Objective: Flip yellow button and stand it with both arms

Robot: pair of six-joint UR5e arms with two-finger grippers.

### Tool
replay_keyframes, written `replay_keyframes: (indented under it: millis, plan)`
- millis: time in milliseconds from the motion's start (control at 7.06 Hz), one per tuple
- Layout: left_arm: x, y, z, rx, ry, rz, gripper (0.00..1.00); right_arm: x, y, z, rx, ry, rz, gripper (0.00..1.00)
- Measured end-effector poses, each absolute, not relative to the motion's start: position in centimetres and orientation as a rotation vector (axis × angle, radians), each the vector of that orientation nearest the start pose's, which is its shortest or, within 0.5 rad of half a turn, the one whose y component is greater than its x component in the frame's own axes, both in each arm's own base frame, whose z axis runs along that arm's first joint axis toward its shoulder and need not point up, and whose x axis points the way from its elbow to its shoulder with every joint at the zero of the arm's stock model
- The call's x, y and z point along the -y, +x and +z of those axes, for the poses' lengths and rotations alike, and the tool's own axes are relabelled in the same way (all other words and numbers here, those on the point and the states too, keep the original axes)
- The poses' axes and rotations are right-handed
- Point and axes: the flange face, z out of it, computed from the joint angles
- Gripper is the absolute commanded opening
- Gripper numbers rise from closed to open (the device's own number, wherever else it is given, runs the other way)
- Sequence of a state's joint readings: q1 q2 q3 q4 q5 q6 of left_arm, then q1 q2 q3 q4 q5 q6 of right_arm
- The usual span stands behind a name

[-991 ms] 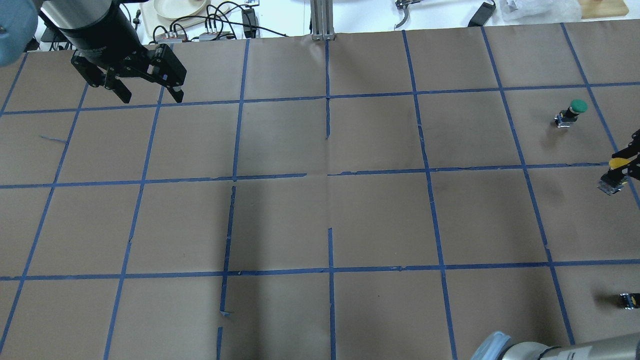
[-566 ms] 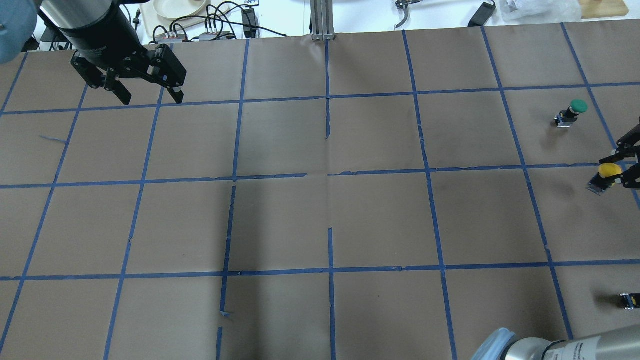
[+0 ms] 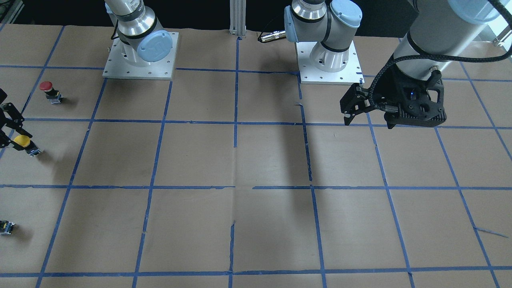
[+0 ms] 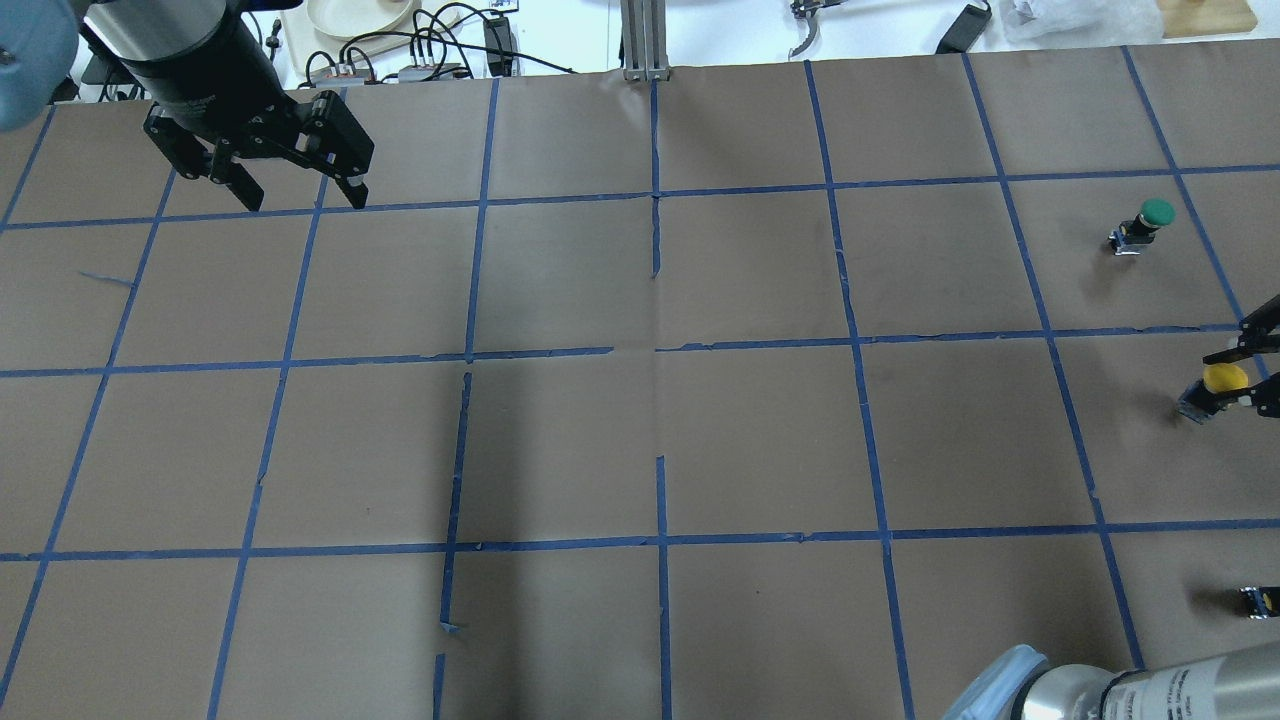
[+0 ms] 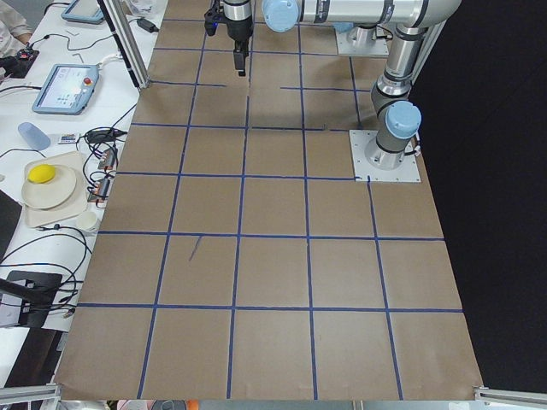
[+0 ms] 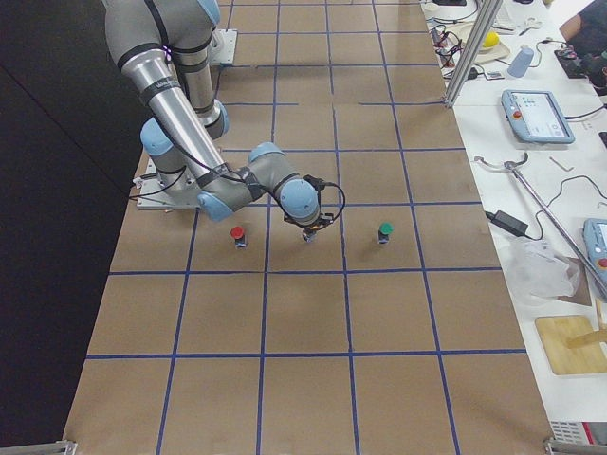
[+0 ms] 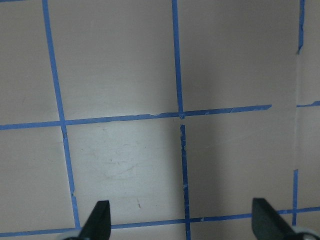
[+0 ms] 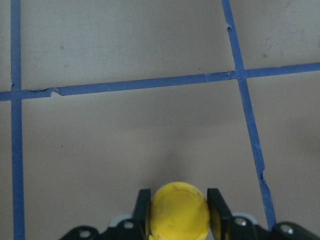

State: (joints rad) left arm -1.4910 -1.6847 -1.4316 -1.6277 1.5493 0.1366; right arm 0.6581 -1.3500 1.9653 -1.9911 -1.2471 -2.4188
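The yellow button (image 4: 1222,380) is at the table's far right, held between the fingers of my right gripper (image 4: 1255,378), which is shut on it. Its yellow cap faces up and its grey-black block (image 4: 1195,405) slants down toward the paper. I cannot tell if the block touches the paper. The right wrist view shows the cap (image 8: 180,214) clamped between both fingers. The button (image 3: 24,141) also shows in the front-facing view. My left gripper (image 4: 300,192) is open and empty, high over the far left corner, far from the button.
A green-capped button (image 4: 1145,224) stands beyond the right gripper. A red-capped button (image 3: 49,90) stands on its robot side. A tiny dark block with a yellow spot (image 4: 1258,600) lies at the right edge. Cables and a plate (image 4: 355,14) lie past the far edge.
My right gripper has moved toward the robot's side with the yellow button. The cap has turned from sideways to facing up. The left arm has not moved.
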Motion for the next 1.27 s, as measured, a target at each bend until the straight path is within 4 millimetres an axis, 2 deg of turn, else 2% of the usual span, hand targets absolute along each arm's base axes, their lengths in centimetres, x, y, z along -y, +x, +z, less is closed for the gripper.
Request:
replay_keyframes:
  millis: [142,283,425,708,850,991,1274]
  plan:
    - [54.5,-9.1,49.2,-3.149,0.082,0.050,1.00,43.2,-28.9,23.8,-2.165,-1.978,-0.539,0.65]
    - [54.5,-8.8,49.1,-3.127,0.058,0.056,1.00,43.3,-28.8,23.8,-2.157,-1.976,-0.561,0.87]
    - [54.6,-8.7,49.0,-3.114,0.029,0.058,1.00,43.3,-28.7,23.5,-2.152,-1.966,-0.569,0.97]
    - [54.6,-8.7,49.3,-3.114,0.012,0.052,1.00,43.1,-28.5,23.2,-2.154,-1.901,-0.569,1.00]
    - [54.7,-8.7,49.4,-3.115,0.010,0.050,1.00,43.1,-28.4,23.7,-2.197,-1.841,-0.554,1.00]
    - [54.7,-8.8,49.4,-3.116,0.010,0.049,1.00,43.1,-28.1,24.8,-2.283,-1.744,-0.529,1.00]
    - [54.6,-8.9,49.5,-3.118,0.011,0.046,1.00,42.8,-26.8,29.2,-2.567,-1.430,-0.386,1.00]
